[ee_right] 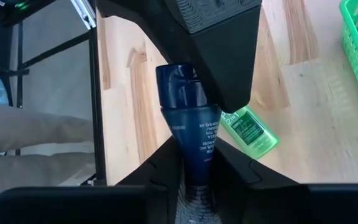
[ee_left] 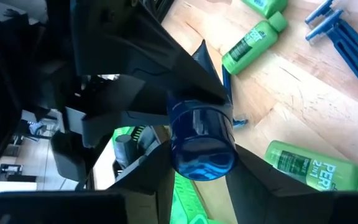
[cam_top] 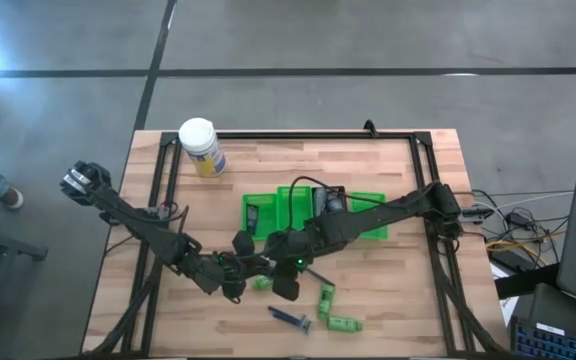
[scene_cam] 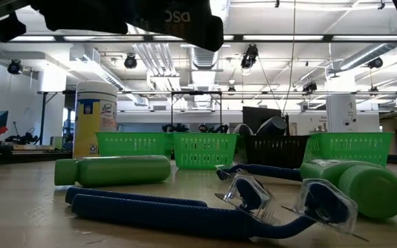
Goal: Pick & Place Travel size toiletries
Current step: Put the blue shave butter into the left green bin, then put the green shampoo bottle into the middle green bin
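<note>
Dark blue tube (ee_right: 188, 118) being clamped at frame centre between right gripper (ee_right: 194, 155) fingers, its cap being gripped by left gripper (ee_left: 201, 140), green bottles (cam_top: 339, 322) and razor (cam_top: 290, 318) being left lower centre on table (cam_top: 388, 310), below green bins (cam_top: 313, 212)

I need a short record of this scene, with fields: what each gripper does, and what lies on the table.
right gripper: shut on blue bottle, near the table's front middle
left gripper: at the same bottle's cap end
loose on table: green bottles, razors
bins: green, mid-table
canister: upright, back left
</note>
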Controlling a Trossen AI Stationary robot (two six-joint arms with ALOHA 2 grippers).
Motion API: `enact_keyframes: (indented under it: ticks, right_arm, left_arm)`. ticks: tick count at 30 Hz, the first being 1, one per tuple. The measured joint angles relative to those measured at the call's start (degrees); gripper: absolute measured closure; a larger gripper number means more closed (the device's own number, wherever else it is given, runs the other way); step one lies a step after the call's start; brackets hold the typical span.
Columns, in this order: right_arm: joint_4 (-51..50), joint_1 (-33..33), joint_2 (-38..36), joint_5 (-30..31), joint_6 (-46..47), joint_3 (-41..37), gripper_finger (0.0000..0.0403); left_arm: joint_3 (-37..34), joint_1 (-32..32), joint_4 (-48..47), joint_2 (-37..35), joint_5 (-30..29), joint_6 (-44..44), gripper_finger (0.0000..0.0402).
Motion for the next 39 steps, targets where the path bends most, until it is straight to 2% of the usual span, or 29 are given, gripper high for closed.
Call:
enact_keyframes:
  ticks: [12, 18, 25, 33, 36, 39]
  right_arm:
    - [-0.89, -0.04, 0.00, 1.14, 0.12, 0.01, 0.0274]
    - [-6.85, -0.11, -0.69, 6.01, 1.46, 0.47, 0.0225]
    - [-12.06, 0.90, -7.09, 22.52, 2.56, 0.62, 0.0160]
    - [-19.60, 2.68, -14.93, 44.39, 12.79, 0.55, 0.0108]
    - [-23.11, 2.97, -17.12, 48.61, 18.13, 0.55, 0.0096]
    - [-26.37, 2.96, -17.96, 48.94, 21.05, 0.55, 0.0087]
  left_arm:
    - [-0.37, 0.10, -3.65, -0.09, -0.46, -1.55, 0.0282]
    - [-0.43, 0.27, -10.19, -0.32, -5.43, -7.90, 0.0282]
    - [-0.47, 0.30, -14.83, -1.00, -14.04, -16.44, 0.0284]
    - [-0.48, 2.45, -20.26, -1.37, -23.95, -41.71, 0.0330]
    - [-0.46, 6.06, -22.88, -0.41, -23.06, -50.60, 0.0354]
    - [-0.48, 10.29, -24.88, 1.75, -20.56, -53.64, 0.0378]
